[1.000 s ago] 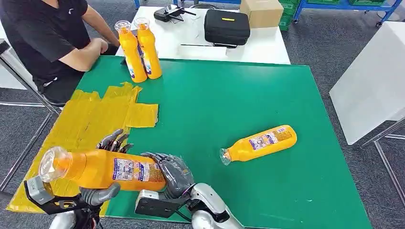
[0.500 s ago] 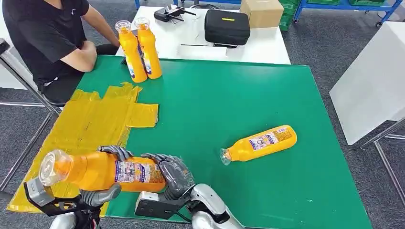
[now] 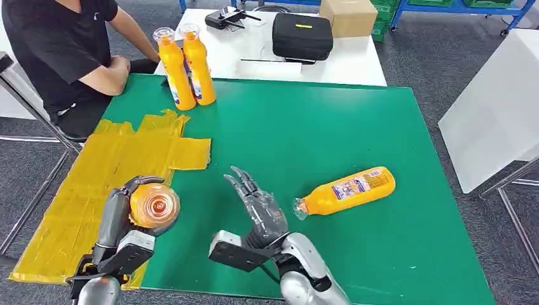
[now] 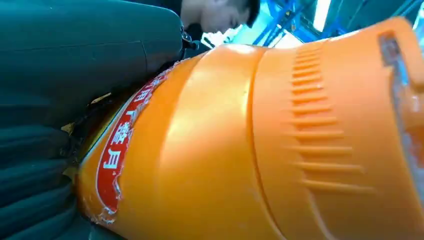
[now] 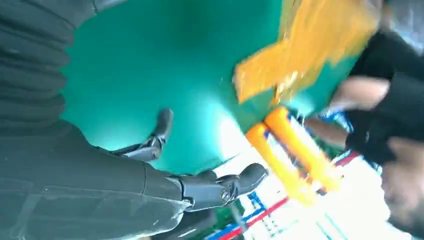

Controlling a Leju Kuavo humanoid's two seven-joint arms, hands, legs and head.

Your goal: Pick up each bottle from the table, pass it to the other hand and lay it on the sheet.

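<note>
Left hand (image 3: pixel 121 219) now alone hugging the orange bottle (image 3: pixel 154 206), over the yellow sheet (image 3: pixel 105 165) near the table's front left corner; right hand (image 3: pixel 257 206) let go, fingers spread: handover done, laying down next

Four orange bottles are showing. Two standing bottles (image 3: pixel 186 63) are sitting side by side at the far edge of the green counter (image 3: pixel 299 127). One lying bottle (image 3: pixel 346 190) is resting on the counter. One held bottle (image 3: pixel 154 206) is sitting in the left hand (image 3: pixel 117 222). One yellow sheet (image 3: pixel 108 171) is lying on the counter. One black case (image 3: pixel 302 36) and one cardboard box (image 3: pixel 347 16) are sitting beyond the counter.
</note>
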